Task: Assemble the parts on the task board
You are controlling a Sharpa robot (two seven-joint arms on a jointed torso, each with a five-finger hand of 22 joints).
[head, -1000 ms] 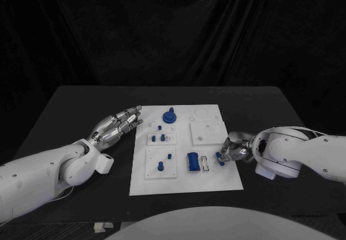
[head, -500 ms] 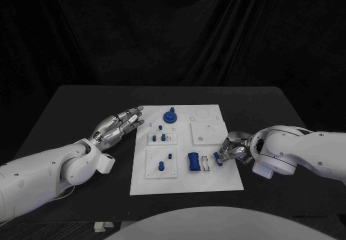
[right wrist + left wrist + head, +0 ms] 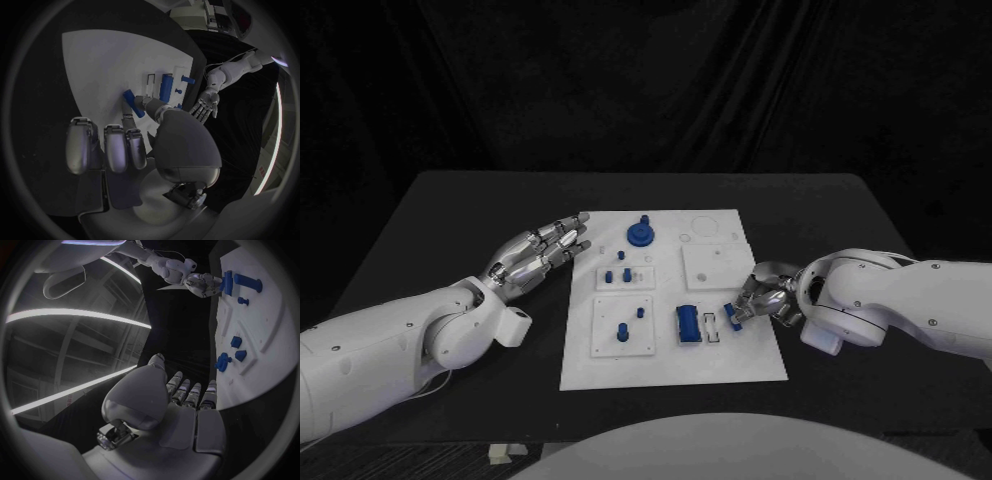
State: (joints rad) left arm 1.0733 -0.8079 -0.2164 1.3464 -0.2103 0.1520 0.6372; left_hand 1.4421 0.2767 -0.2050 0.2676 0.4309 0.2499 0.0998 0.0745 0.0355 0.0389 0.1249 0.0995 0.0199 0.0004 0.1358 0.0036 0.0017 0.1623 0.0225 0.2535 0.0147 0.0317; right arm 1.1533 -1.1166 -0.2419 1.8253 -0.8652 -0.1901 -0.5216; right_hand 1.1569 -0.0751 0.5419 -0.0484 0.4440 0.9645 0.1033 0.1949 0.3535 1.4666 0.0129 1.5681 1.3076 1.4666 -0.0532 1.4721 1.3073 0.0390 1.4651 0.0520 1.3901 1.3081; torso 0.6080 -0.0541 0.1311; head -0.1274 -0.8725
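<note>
Pinching a small blue part (image 3: 741,316) with our right hand (image 3: 759,301) at the task board (image 3: 718,365) edge; left hand (image 3: 534,254) rests empty, fingers spread.

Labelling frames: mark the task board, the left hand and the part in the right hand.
task board (image 3: 733,362), head view, bare near corner
left hand (image 3: 538,252), head view, palm
part (image 3: 132,103), right wrist view, blue body
right hand (image 3: 764,300), head view, knuckles

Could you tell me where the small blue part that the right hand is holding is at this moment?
In the head view the small blue part is pinched in the right hand over the task board's right edge, just right of the large blue cylinder.
</note>
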